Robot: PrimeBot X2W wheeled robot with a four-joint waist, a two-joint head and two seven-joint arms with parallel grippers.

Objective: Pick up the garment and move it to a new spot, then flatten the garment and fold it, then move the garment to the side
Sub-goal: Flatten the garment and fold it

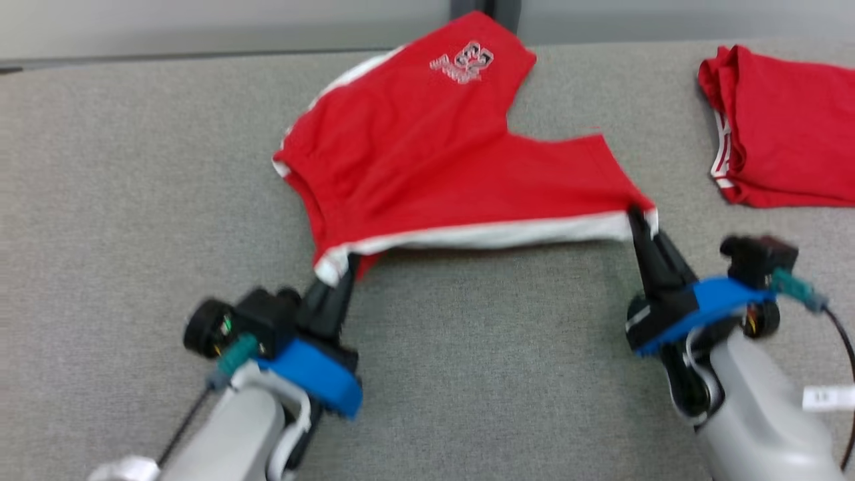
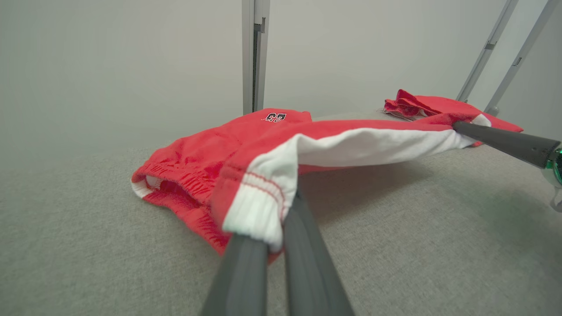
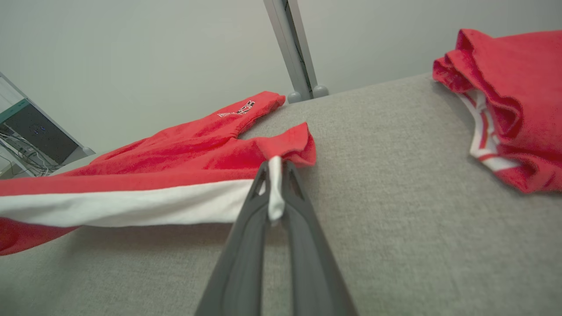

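A pair of red shorts (image 1: 427, 160) with a white side stripe and a white logo lies on the grey table, its near edge lifted and stretched between both grippers. My left gripper (image 1: 340, 270) is shut on the waistband corner, where white ribbing (image 2: 263, 210) drapes over the fingers. My right gripper (image 1: 640, 217) is shut on the leg-hem corner of the shorts (image 3: 197, 153), with the white stripe (image 3: 275, 193) pinched between the fingertips. In the left wrist view the right gripper's finger (image 2: 500, 138) holds the far end of the stripe. The far leg with the logo (image 1: 464, 61) reaches the table's far edge.
A second red garment (image 1: 781, 127), folded, with white trim, lies at the table's right edge; it also shows as a red garment (image 3: 505, 101) in the right wrist view. A metal post (image 3: 294, 48) stands behind the table's far edge. Bare grey table surface (image 1: 494, 374) stretches between my arms.
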